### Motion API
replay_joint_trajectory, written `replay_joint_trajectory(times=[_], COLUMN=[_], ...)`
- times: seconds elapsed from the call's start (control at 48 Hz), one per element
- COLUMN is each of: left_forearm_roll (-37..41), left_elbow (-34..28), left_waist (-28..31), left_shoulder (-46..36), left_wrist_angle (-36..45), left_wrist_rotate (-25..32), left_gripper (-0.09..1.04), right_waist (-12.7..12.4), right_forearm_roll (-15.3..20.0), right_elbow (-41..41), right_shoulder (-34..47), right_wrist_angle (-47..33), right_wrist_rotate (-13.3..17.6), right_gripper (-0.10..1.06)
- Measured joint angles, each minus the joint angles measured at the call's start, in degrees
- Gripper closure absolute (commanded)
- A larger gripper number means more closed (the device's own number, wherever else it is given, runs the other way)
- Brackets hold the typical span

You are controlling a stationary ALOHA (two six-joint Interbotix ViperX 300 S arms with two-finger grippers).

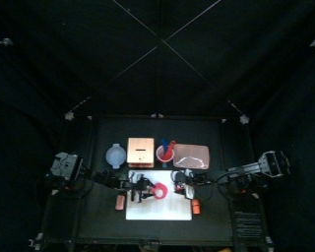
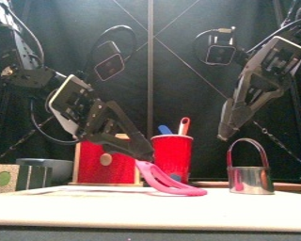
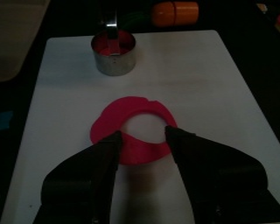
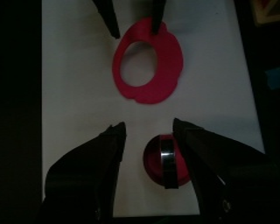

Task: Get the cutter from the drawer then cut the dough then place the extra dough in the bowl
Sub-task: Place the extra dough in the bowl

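Note:
A pink-red dough ring [image 2: 169,182] hangs tilted, one edge raised by my left gripper [image 2: 132,156] and the other edge resting on the white cutting board [image 2: 90,194]. The left wrist view shows the left gripper [image 3: 143,136] open at the dough ring's [image 3: 122,119] near rim. The round metal cutter [image 2: 248,176] stands upright on the board to the right, with a red dough disc [image 4: 175,164] inside it. My right gripper [image 2: 228,132] hovers open above the cutter [image 4: 163,157], not touching it.
Behind the board stand the wooden box with a red drawer front [image 2: 104,164], a red cup [image 2: 173,152] holding a blue and a red toy knife, and a blue-grey bowl [image 2: 41,171] at the left. A pink tray [image 1: 193,155] lies at the back right.

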Motion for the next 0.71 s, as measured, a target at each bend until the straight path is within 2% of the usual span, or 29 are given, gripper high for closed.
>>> replay_joint_trajectory(times=[0.521, 0.708], left_forearm_roll=[-5.1, -9.9], left_elbow=[1.8, 2.1], left_waist=[0.1, 0.5], left_shoulder=[-4.5, -4.5], left_wrist_angle=[0.0, 0.5], left_wrist_rotate=[0.0, 0.1], left_gripper=[0.12, 0.12], right_waist=[-0.2, -0.3], right_forearm_roll=[-0.4, -0.4], right_elbow=[0.0, 0.0], right_shoulder=[0.1, 0.0], right_wrist_angle=[-0.4, -0.4], right_wrist_rotate=[0.0, 0.0], right_gripper=[0.14, 0.14])
